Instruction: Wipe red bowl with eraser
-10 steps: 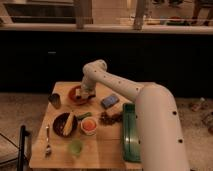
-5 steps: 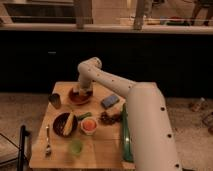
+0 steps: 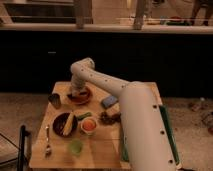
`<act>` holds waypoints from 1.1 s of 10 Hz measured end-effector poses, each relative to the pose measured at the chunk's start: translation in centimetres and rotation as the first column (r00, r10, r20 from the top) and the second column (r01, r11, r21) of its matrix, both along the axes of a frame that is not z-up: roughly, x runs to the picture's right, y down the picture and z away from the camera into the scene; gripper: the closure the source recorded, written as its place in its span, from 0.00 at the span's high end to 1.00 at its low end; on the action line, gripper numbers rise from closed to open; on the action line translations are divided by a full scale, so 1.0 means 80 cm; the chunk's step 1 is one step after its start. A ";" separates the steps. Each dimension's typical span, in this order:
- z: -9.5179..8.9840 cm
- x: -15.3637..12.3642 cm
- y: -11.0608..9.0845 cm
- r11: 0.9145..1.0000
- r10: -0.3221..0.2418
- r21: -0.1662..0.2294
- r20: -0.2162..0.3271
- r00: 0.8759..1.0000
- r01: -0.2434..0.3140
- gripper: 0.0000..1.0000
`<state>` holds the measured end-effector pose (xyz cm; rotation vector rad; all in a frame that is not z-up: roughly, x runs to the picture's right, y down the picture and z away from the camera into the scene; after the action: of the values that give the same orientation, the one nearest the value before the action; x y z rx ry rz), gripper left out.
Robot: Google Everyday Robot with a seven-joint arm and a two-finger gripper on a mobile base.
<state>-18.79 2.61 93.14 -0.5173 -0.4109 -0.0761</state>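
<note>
Camera view: the red bowl (image 3: 83, 97) sits toward 11 o'clock on the table (image 3: 100, 149). The gripper (image 3: 75, 92) is down right over the bowl's 9 o'clock side, and I honestly can't tell if it's open or holding anything. There's a brown bowl (image 3: 64, 125) at its 7 o'clock and a blue block (image 3: 109, 101) at 3.

Single view only, nothing to overlap with. Camera sits high on the near side of the tabletop (image 3: 102, 145), looking down and forward across it toward the dark wall (image 3: 150, 60) behind. Mid range: whole tabletop fits (near-right part blocked by the arm (image 3: 145, 125), large in the foreground). Pincer (image 3: 76, 92) sits far-left, at the red bowl (image 3: 84, 97).
</note>
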 end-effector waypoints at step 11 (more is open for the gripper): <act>-0.004 0.081 0.018 0.999 0.013 -0.045 -0.094 0.995 -0.017 0.00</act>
<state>-12.34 4.04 92.81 -0.5610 -0.3255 -0.0275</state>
